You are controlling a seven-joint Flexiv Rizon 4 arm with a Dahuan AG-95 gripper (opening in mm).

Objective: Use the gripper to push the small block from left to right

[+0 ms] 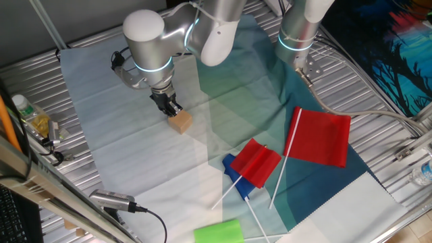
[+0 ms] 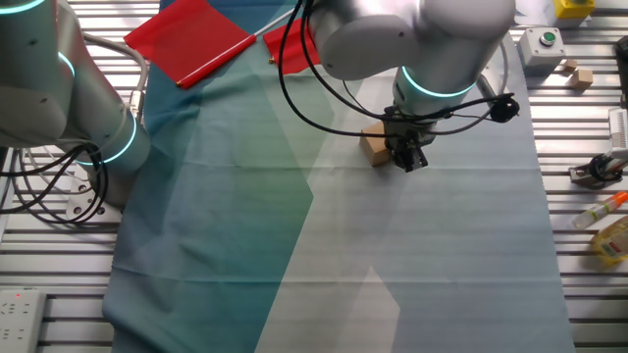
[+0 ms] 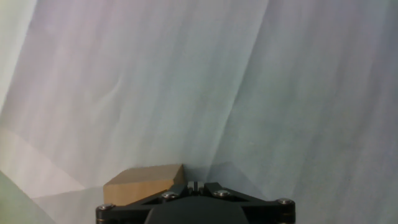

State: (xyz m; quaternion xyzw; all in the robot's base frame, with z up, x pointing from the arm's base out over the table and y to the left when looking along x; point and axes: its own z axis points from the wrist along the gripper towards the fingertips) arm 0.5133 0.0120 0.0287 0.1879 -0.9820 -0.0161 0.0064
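Observation:
The small block (image 1: pixel 180 122) is a light-brown wooden cube on the pale cloth. It also shows in the other fixed view (image 2: pixel 374 145) and at the bottom left of the hand view (image 3: pixel 144 182). My gripper (image 1: pixel 171 108) is shut, with its black fingers pressed together and nothing between them. Its tip stands down at the cloth, touching the block's left side in one fixed view. In the other fixed view the gripper (image 2: pixel 410 159) is just right of the block. In the hand view the gripper (image 3: pixel 193 185) has the block beside its left finger.
Two red flags (image 1: pixel 324 137) (image 1: pixel 257 162) with white sticks lie to the right on the teal cloth. A bright green flag (image 1: pixel 218 232) lies at the front edge. A second silver arm (image 1: pixel 297 30) stands at the back right. Small items line the table's metal rims.

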